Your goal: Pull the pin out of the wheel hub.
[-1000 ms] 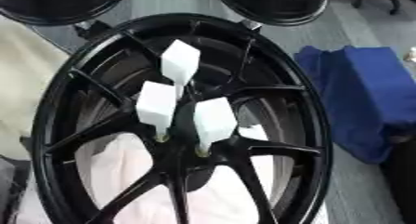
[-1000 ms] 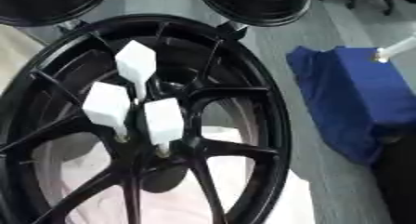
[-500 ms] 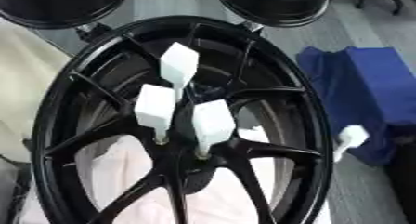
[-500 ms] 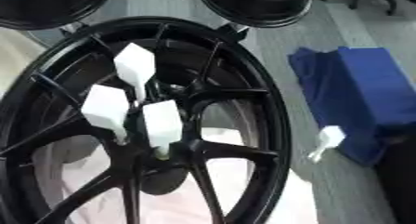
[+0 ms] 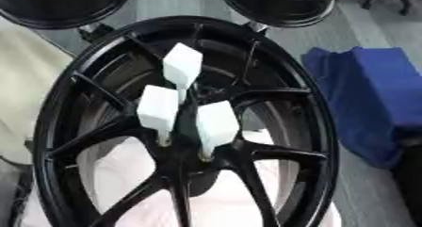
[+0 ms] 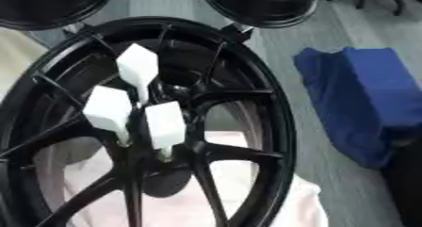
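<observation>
Grey floor, a blue cloth (image 5: 371, 99) lying right — and the big black spoked wheel (image 5: 313, 127) fills the middle, three white block-headed pins (image 5: 217, 124) standing in its hub. Neither hand shows. Best grip one head and draw straight along its stem — no twisting.

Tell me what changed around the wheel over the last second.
A small white piece that showed over the blue cloth a second ago, then lower beside the wheel rim half a second ago, is now out of view. The three white pins stand in the hub as before, and the wheel and cloth have not moved. No hand is in view.
</observation>
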`<state>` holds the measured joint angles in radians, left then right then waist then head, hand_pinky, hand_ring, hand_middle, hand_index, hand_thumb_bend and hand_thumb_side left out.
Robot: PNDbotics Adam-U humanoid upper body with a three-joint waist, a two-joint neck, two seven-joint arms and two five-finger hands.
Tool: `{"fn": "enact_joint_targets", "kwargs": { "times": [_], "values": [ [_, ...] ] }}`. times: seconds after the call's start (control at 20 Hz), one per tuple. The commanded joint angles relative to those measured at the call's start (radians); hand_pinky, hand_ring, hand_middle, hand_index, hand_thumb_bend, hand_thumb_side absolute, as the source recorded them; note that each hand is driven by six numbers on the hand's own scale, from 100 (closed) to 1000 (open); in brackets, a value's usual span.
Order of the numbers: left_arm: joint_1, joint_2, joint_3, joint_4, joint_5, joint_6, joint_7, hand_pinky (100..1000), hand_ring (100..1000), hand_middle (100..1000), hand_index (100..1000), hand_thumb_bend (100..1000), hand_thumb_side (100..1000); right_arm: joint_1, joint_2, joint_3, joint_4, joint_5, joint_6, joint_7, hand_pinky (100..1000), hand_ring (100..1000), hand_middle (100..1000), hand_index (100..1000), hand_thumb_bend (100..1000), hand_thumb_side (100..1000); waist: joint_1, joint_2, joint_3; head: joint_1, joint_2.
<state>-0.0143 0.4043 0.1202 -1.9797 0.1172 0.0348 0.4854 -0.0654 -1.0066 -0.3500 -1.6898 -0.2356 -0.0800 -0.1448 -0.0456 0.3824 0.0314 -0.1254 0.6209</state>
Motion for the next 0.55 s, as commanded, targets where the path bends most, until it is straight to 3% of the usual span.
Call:
{"fn": "enact_joint_targets", "kwargs": {
  "times": [0.05,0.2,0.45,0.55],
  "values": [
    [-0.018,0.019,-0.001,-0.02,-0.014,-0.002,-0.001,894,623,660,749,196,873,-0.024,-0.009,0.016,-0.092,-0.091,0.012,-0.07,762,659,590,668,100,634,0.001,-0.023,0.004,-0.002,-0.013],
    [-0.048,0.023,-0.005,-0.02,-0.034,-0.004,0.001,893,623,660,749,199,860,-0.048,0.028,0.047,-0.179,-0.155,0.022,-0.119,765,664,591,669,100,648,0.004,-0.026,0.01,0.003,-0.011],
    [-0.107,0.031,-0.015,-0.02,-0.087,-0.016,0.005,891,625,662,751,206,831,-0.099,0.134,0.099,-0.3,-0.184,0.019,-0.183,772,674,599,677,100,677,0.011,-0.025,0.018,0.001,-0.014],
    [-0.128,0.035,-0.016,-0.02,-0.108,-0.022,0.008,891,626,663,752,210,818,-0.115,0.176,0.119,-0.308,-0.168,0.001,-0.179,773,676,599,677,100,571,0.014,-0.021,0.02,-0.003,-0.016]
  ]
}}
